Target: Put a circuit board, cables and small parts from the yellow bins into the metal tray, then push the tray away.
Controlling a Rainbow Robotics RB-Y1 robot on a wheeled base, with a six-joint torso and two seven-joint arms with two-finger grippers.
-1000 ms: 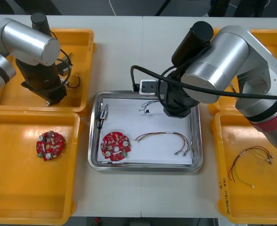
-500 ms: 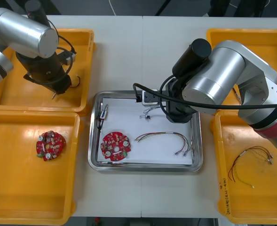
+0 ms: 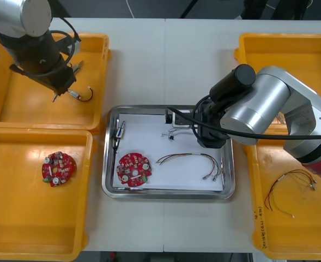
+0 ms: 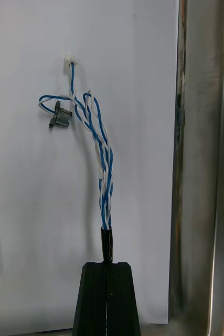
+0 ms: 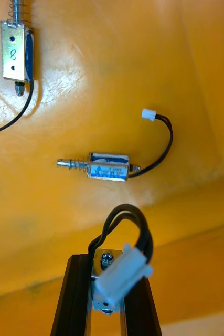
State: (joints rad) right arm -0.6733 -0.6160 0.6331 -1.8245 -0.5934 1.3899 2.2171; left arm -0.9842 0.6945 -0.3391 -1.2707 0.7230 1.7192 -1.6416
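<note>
Over the metal tray (image 3: pixel 165 194) my right gripper (image 3: pixel 194 134) (image 4: pixel 106 265) is shut on the black-sleeved end of the twisted blue and white cable (image 4: pixel 102 157) (image 3: pixel 170 133), which lies on the tray's white inside close to the tray's wall. Also in the tray are a red circuit board (image 3: pixel 133 170), a red and yellow cable (image 3: pixel 193 159) and a small metal part (image 3: pixel 119 131). My left gripper (image 3: pixel 62 87) (image 5: pixel 107 262) hangs over the far left yellow bin (image 3: pixel 18 112), shut on a small metal part (image 5: pixel 107 278) with a looped black cable and white plug.
Two more small metal parts (image 5: pixel 107 167) (image 5: pixel 16 50) lie in the bin under my left gripper. Another circuit board (image 3: pixel 58 168) is in the near left bin. A red and yellow cable (image 3: pixel 288 188) lies in the near right bin (image 3: pixel 291 240).
The right arm has slid right and nearer, and the blue and white cable has shifted slightly with it. The left arm has pulled back toward the bin's far left corner.
</note>
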